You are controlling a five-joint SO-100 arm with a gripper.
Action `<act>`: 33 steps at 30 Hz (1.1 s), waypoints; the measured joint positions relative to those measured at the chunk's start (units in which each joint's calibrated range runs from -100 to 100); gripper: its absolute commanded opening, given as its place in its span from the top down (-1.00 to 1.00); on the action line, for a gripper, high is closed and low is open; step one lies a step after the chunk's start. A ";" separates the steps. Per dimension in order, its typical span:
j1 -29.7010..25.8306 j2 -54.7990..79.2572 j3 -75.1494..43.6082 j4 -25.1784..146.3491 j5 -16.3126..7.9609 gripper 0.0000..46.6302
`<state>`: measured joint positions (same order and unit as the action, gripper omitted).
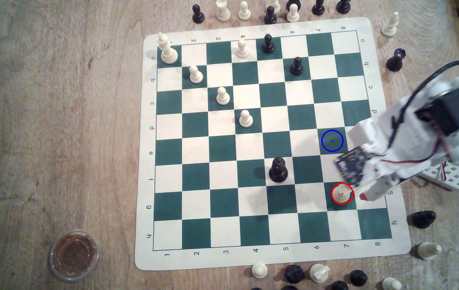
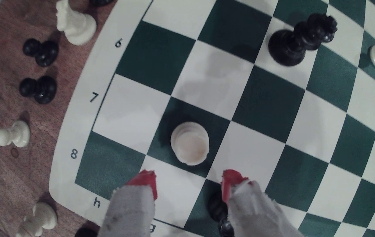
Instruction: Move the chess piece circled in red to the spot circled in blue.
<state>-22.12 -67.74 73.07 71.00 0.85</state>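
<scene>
The chess piece (image 1: 342, 193) is short, cream-white, with a flat cup-like top. It stands upright inside the red ring on a dark green square near the board's lower right corner in the exterior view. The wrist view has the chess piece (image 2: 190, 144) just ahead of my red-tipped fingers (image 2: 146, 180). My gripper (image 2: 187, 182) is open, its two tips apart with nothing between them. In the exterior view my gripper (image 1: 365, 197) hangs just to the right of the piece, not touching it. The spot (image 1: 332, 140) is a green square with a blue ring, two rows up.
A tall black piece (image 1: 278, 170) stands on the board to the left of the chess piece in the exterior view. Cream pawns (image 1: 246, 118) and black pawns (image 1: 296, 66) sit farther up the board (image 1: 278, 256). Loose pieces ring the board. A lidded cup (image 1: 74, 254) sits at the lower left.
</scene>
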 measured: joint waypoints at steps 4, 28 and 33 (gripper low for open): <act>-1.33 0.75 1.17 -1.91 0.15 0.34; -1.77 3.60 5.24 -11.08 -0.49 0.52; -1.77 4.27 5.78 -11.08 -0.54 0.52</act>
<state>-23.89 -63.47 78.85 59.92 0.32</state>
